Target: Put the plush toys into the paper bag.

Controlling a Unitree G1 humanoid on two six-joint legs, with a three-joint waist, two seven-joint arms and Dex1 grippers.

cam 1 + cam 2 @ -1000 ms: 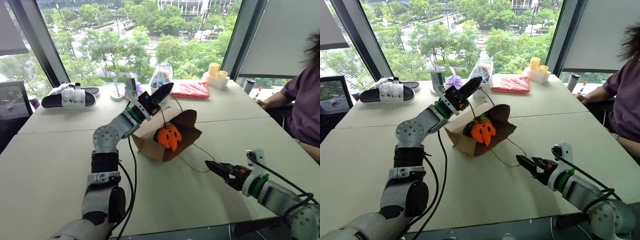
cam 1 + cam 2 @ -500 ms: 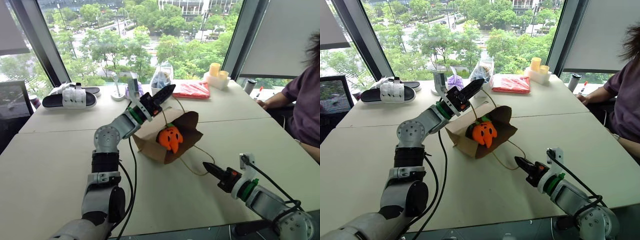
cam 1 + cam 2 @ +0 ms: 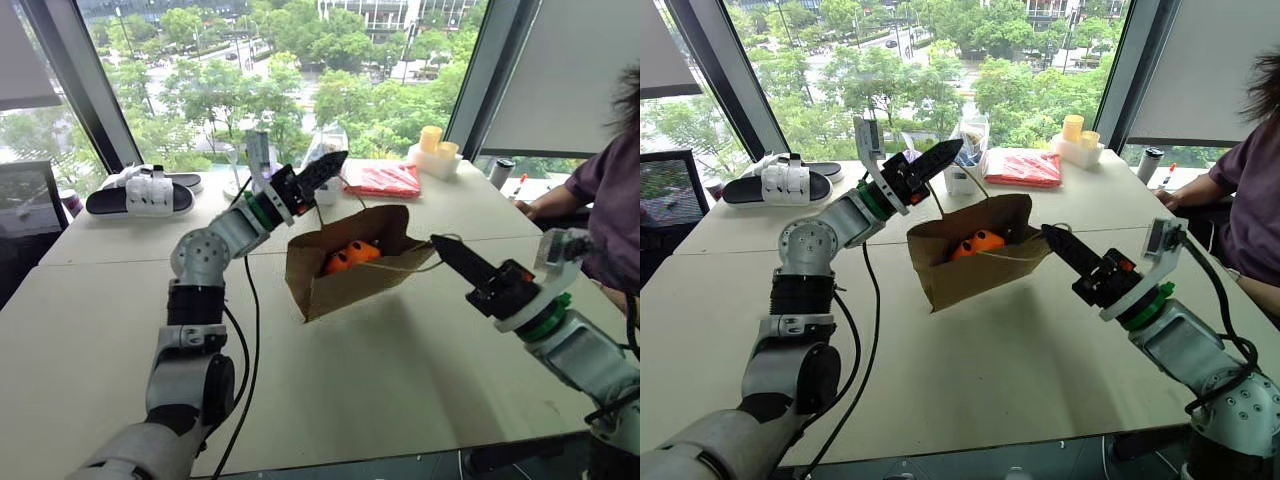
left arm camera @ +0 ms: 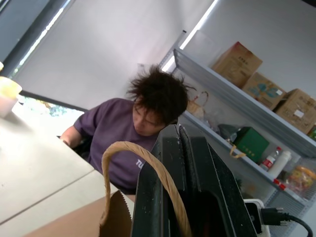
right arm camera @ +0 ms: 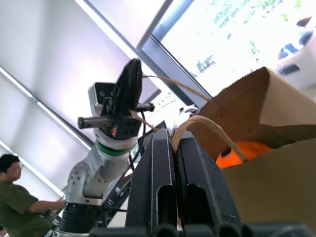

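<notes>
1. Orange toy [image 3: 350,257] mostly hidden inside the bag [image 3: 350,275]; just its top shows above the near wall, limbs not visible. In the right wrist view it's an orange blob behind the paper edge.
2. Green toy: can't make it out anywhere.
3. Bag bottom edge hard to read: can't tell if it touches the worktop [image 3: 400,380] or hangs just above it.
4. Person [image 3: 610,200] at far right is cut off by the frame edge; purple shirt, arm on the worktop.
5. Bag: plain brown kraft, creased, mouth open upward, sitting mid-worktop between the two arms, tilted a bit with the left bottom corner lowest.
6. Left gripper [image 3: 335,160] fingers shut on a bag handle [image 4: 148,168]; the twisted-paper loop runs up between them in the left wrist view. It is above the bag's far-left side.
7. Right gripper [image 3: 443,245] fingers shut on the other handle [image 5: 207,126] at the bag's right edge; the loop is pinched at the tips.
8. Far side of worktop: black-white sandals [image 3: 140,192] at left, red packet [image 3: 382,179], yellow cups [image 3: 433,143] in a white tray, clear plastic bag [image 3: 322,150] partly blocked by the left gripper.
</notes>
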